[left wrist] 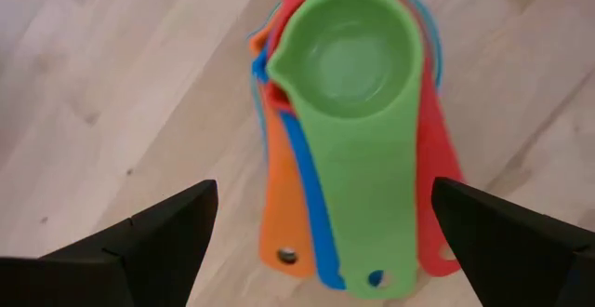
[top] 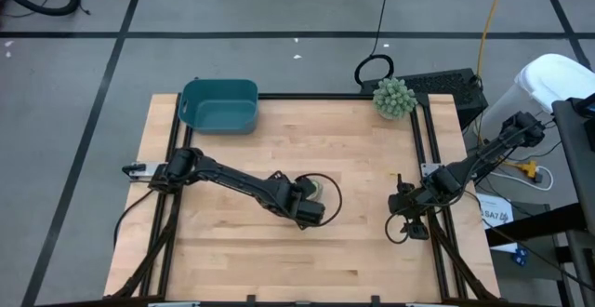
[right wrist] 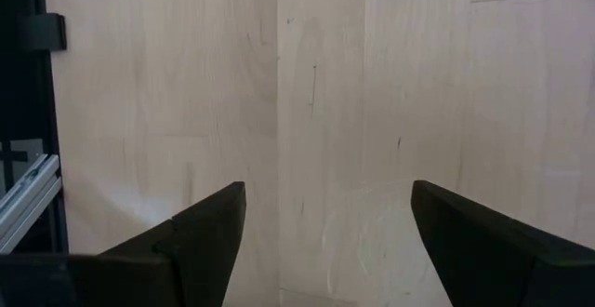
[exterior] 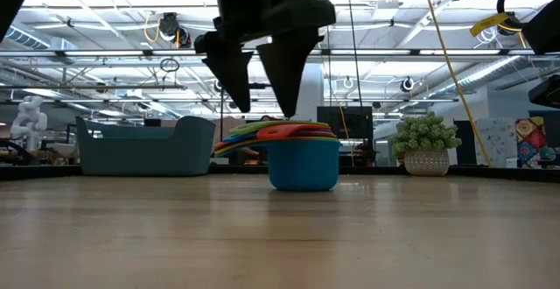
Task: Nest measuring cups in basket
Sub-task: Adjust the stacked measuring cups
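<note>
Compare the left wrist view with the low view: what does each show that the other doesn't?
Only the left wrist view shows the green cup nested on top and the fanned handles from above. Only the low view shows the big blue cup at the stack's base, the basket and the plant behind. Both show the stack on the table under the open left pincer.

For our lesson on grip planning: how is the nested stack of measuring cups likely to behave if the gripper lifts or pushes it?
The stack of measuring cups looks like thin rigid plastic, so probably light and stiff. Its handles fan out unevenly, so the cups may separate or twist if gripped by one handle. Standing on one small blue cup base, it might slide or tip when pushed. The left gripper hovers open above it.
</note>
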